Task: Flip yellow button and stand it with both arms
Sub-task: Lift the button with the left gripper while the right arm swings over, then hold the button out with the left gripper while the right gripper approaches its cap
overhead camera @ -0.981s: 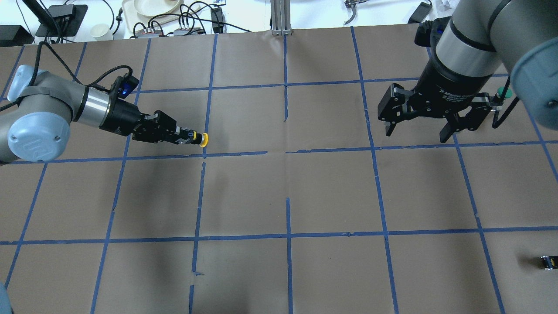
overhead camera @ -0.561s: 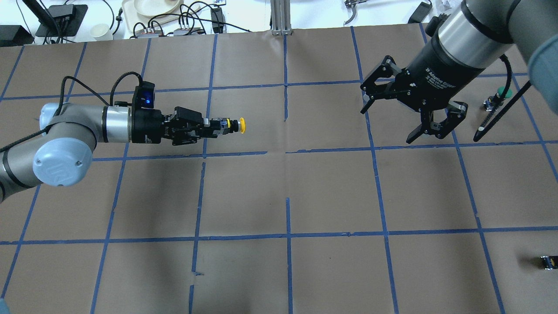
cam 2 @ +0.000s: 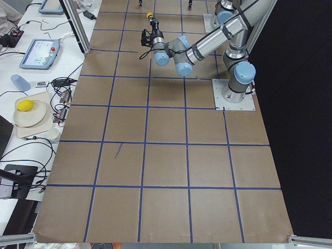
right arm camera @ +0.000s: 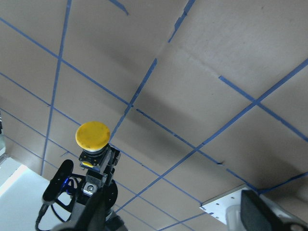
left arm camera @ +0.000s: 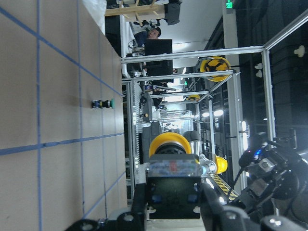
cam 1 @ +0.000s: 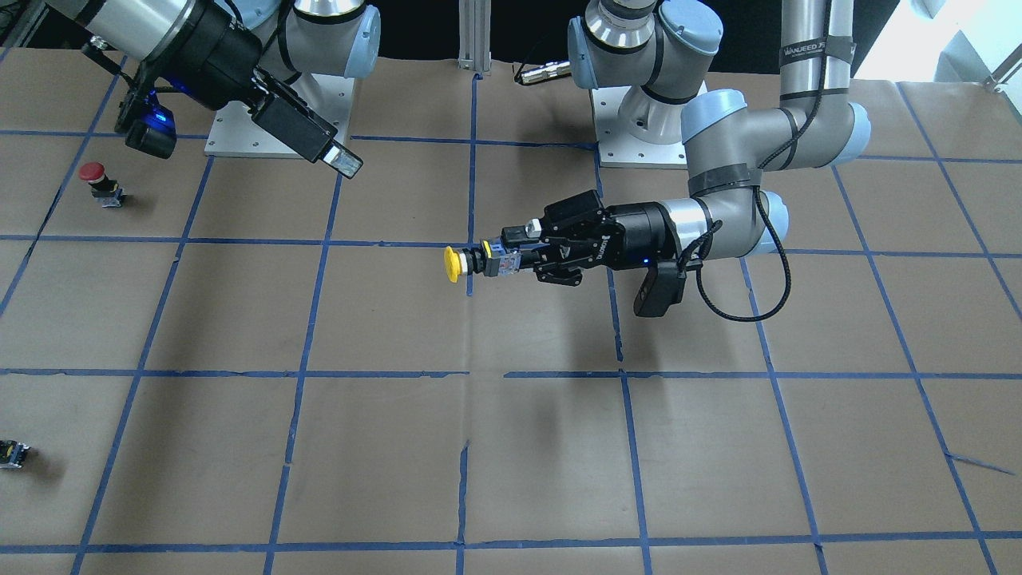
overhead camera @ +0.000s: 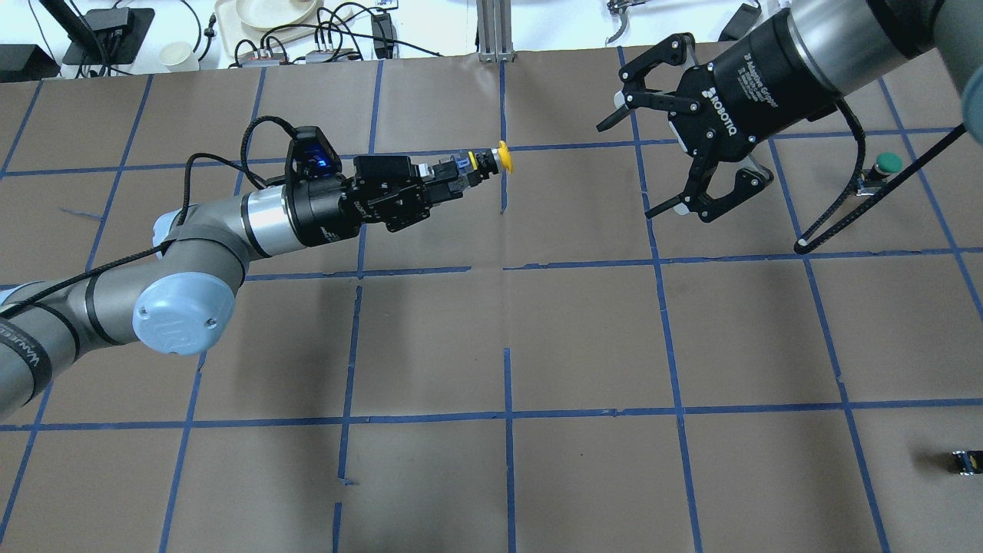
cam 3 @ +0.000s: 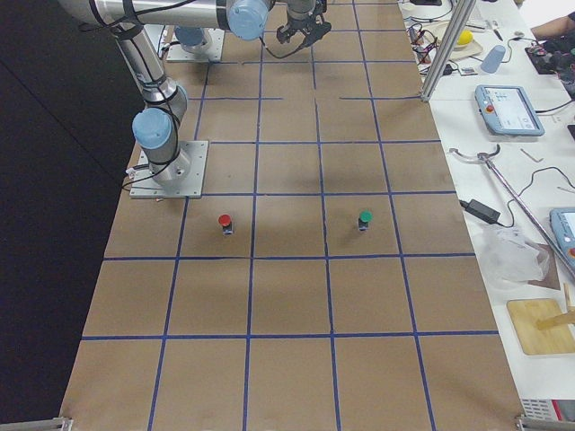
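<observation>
left pincer (overhead camera: 451, 174) gripping yellow button (overhead camera: 484, 161), right pincer (overhead camera: 628, 168) wide, red button (cam 1: 94, 177) in front view

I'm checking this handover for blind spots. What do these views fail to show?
- How the left gripper holds the yellow button: its fingers cover the button's body in the overhead and front views.
- The right gripper's opening in the front view: edge-on; in the right wrist view its fingers are blurred at the bottom edge.
- The small dark block: tiny, at the overhead's right edge.
</observation>
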Motion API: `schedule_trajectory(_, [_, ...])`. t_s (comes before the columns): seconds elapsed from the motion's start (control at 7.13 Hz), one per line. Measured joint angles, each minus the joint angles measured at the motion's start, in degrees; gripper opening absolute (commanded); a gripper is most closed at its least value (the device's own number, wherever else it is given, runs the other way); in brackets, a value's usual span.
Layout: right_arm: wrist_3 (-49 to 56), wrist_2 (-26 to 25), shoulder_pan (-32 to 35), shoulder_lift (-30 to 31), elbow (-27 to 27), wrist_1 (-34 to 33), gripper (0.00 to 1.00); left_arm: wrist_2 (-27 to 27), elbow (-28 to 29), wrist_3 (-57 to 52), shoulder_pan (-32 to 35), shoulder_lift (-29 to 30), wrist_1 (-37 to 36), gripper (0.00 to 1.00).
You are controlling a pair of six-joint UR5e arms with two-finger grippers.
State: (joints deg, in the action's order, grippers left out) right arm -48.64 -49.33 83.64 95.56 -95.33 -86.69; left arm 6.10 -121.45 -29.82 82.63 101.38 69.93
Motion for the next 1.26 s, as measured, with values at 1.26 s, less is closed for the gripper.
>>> schedule_trajectory(1.26, [-11.85,9.61,-2.05,-1.10,-0.49,-7.41,1.00,9.17,8.63,9.75,10.83,0.56,-6.49,0.09])
